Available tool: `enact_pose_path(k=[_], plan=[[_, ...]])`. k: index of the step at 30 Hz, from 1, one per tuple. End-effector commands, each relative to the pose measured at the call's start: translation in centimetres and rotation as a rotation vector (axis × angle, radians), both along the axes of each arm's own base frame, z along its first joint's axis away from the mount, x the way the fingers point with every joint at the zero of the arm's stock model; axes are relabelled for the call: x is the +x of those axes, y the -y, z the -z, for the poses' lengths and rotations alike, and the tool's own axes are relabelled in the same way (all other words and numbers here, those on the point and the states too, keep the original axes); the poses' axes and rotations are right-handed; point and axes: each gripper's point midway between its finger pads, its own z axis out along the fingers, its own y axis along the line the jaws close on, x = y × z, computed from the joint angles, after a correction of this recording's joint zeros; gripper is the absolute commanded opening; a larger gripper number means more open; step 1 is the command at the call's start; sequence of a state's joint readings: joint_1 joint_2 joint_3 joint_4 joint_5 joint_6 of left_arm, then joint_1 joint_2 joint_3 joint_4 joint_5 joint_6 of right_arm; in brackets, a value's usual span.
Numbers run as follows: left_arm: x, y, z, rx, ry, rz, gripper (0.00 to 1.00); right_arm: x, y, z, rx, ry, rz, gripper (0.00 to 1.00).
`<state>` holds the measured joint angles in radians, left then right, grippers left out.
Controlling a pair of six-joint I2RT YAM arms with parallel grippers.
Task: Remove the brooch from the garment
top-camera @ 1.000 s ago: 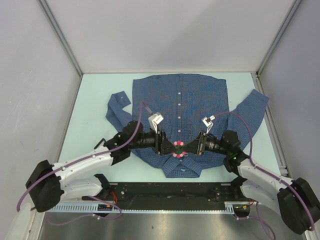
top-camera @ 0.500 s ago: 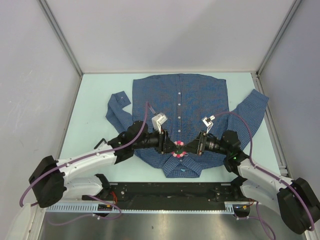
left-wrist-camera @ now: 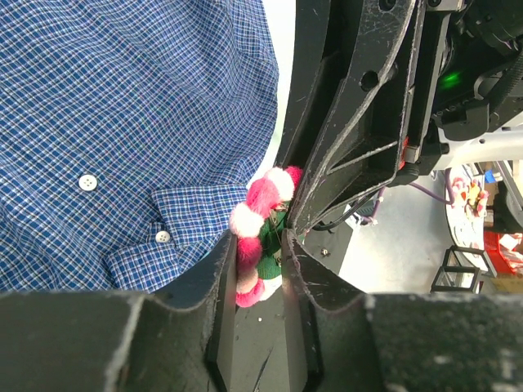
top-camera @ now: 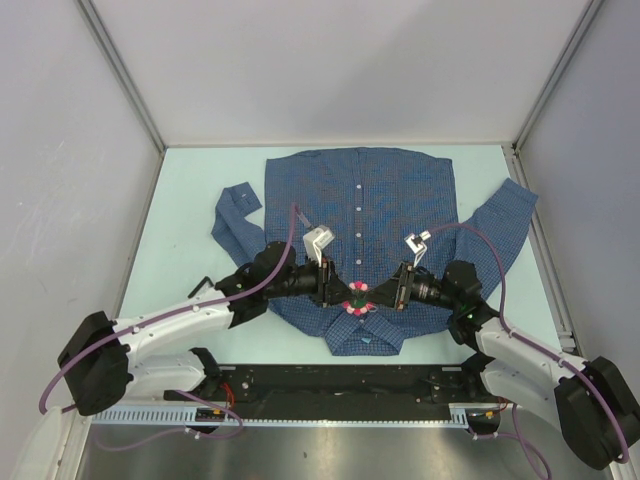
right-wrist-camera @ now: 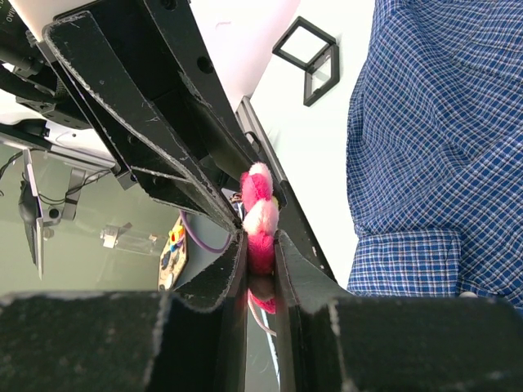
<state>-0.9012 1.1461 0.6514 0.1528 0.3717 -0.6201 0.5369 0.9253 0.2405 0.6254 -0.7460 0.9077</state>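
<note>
Fig. Both grippers meeting on the brooch (top-camera: 356,298), a small flower of fuzzy pink petals on a green backing. It is held in the air above the near end of the shirt (top-camera: 380,200), in line with the row of white buttons (left-wrist-camera: 87,181), directly between my two arms. The right gripper (right-wrist-camera: 260,238) has its fingers drawn almost together with the petals squeezed flat between them, so I read it as clamped on the brooch. The left gripper (left-wrist-camera: 257,249) faces it nose to nose. Its jaws are narrow, with the brooch between them and a petal lying against one finger, but I cannot tell whether both fingers actually press on it. The pin is already out of the cloth. The shirt lies spread flat on the table (top-camera: 190,220), sleeves out to either side, with nothing holding it down. I see two ways this could fail. The soft petals could squash and slide out of a grip that catches only their edge. And with four fingers crowded round so small a thing, a slight misalignment could knock them together, or the two arms pulling in different directions could bend the pin
</note>
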Motion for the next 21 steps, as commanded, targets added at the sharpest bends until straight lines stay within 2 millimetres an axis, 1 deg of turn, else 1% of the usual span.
enact_pose_path(k=[1,11,21], plan=[[-0.57,1.24,-3.02,-0.096,0.046,0.052,0.27,0.6,-0.28,-2.58,0.042,0.076,0.008,0.0],[-0.58,1.5,-3.04,-0.112,0.029,0.057,0.25,0.44,-0.27,-2.81,0.047,0.081,0.004,0.0],[-1.04,2.22,-3.5,-0.12,0.026,0.117,0.26,0.21,-0.48,-2.8,0.043,0.088,-0.004,0.0]])
